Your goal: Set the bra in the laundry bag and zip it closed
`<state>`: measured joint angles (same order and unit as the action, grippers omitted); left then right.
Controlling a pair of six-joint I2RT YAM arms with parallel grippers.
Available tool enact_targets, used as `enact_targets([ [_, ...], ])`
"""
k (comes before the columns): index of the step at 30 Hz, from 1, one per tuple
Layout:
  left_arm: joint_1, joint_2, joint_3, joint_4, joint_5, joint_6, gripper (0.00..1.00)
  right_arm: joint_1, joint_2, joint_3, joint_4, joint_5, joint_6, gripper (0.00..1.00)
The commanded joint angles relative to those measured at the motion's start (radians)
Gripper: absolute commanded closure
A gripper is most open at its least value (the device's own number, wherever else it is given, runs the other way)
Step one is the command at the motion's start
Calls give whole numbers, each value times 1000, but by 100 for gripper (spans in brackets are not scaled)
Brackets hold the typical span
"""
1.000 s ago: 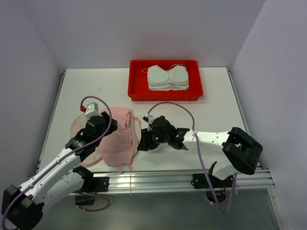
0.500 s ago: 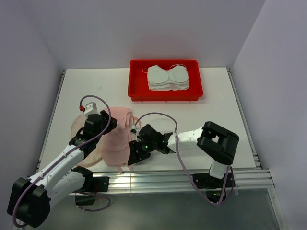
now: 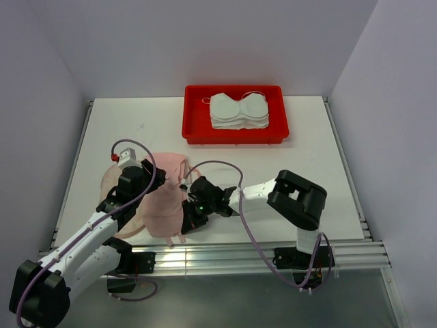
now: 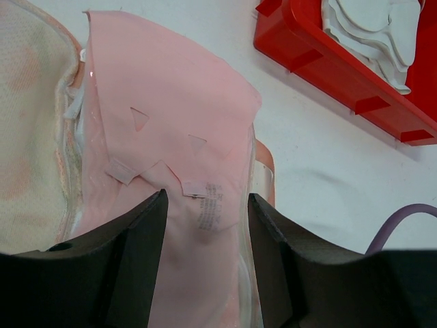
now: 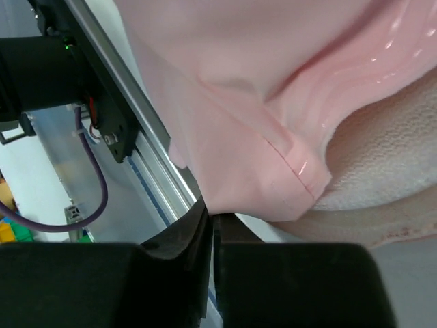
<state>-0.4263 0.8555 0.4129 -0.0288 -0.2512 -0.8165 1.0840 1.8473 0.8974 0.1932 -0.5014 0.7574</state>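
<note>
The pink bra (image 3: 171,198) lies folded at the front left of the table, partly over the cream laundry bag (image 3: 109,181). My left gripper (image 3: 160,183) is open, its jaws standing either side of the bra (image 4: 171,137) just above it. The bag's cream mesh (image 4: 27,137) shows to the bra's left. My right gripper (image 3: 186,220) is shut, its tips (image 5: 213,217) closed on the near lower edge of the bra (image 5: 273,68). I see the bra's edge between its fingers. The bag's cream fabric (image 5: 389,157) lies under the bra. The zip is hidden.
A red plastic tray (image 3: 198,133) holding white bras (image 3: 237,111) stands at the back centre; it also shows in the left wrist view (image 4: 328,68). The aluminium rail (image 3: 239,256) runs along the table's front edge, close below the right gripper (image 5: 157,171).
My right arm has swung left, bringing its gripper from the table's middle up against the bra's near right edge. The left gripper has shifted slightly over the bra.
</note>
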Motion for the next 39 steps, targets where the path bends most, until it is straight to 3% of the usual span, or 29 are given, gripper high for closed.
enact_targets([
  [1,3,-33,-14,38,-22,-6,43,5,-45,9,-41,24,-13,95],
  [3,4,-32,-20,44,-34,-6,43,-1,-95,5,-93,43,-50,100],
  [12,3,-52,-22,41,-37,-9,42,-35,-140,86,-354,-87,-245,100],
  [18,4,-104,-20,-16,-59,-12,41,-33,-148,104,-356,-170,-257,100],
  [28,3,-139,-8,-56,-105,-30,41,-64,-125,143,-244,-236,-187,100],
  [32,3,-151,1,-86,-68,-30,41,-116,-126,170,-103,-244,-37,100],
  [39,3,-263,72,-324,67,-41,38,-188,-40,155,178,-235,163,100],
])
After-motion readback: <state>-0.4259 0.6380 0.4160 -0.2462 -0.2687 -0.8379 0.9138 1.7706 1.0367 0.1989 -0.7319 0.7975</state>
